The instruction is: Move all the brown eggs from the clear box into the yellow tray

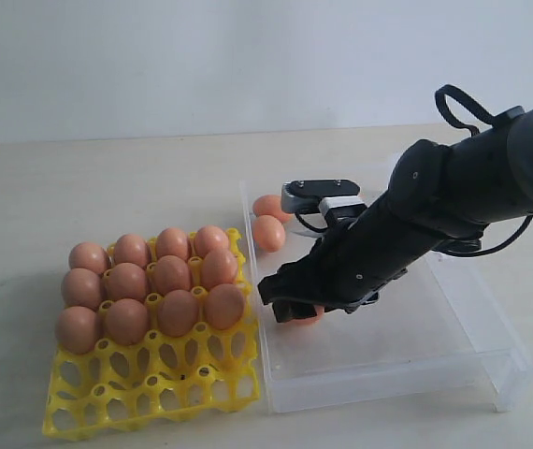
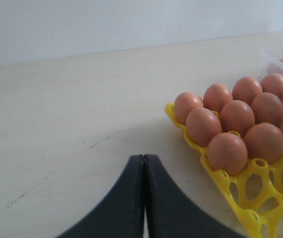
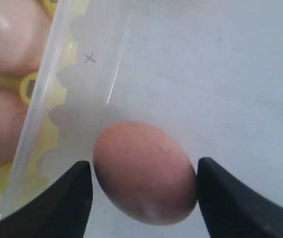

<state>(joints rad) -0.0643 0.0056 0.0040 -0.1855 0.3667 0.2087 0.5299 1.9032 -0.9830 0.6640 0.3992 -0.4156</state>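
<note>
Several brown eggs (image 1: 154,281) fill the back rows of the yellow tray (image 1: 154,395), whose front cups stand bare. The clear box (image 1: 388,360) lies to its right, with two eggs (image 1: 268,232) in its far left corner. Another egg (image 1: 309,316) rests on the box floor near the left wall. My right gripper (image 1: 295,309) is down around it. In the right wrist view this egg (image 3: 146,173) lies between the fingers of the right gripper (image 3: 144,165); one touches it, the other shows a thin gap. My left gripper (image 2: 144,157) is shut and empty over bare table, left of the tray (image 2: 231,186).
The box's left wall (image 3: 37,124) runs close beside the egg, with the tray's filled cups just beyond it. The right arm's dark body (image 1: 453,196) stretches over the box from the right. The pale table (image 1: 108,187) spreads behind and left of the tray.
</note>
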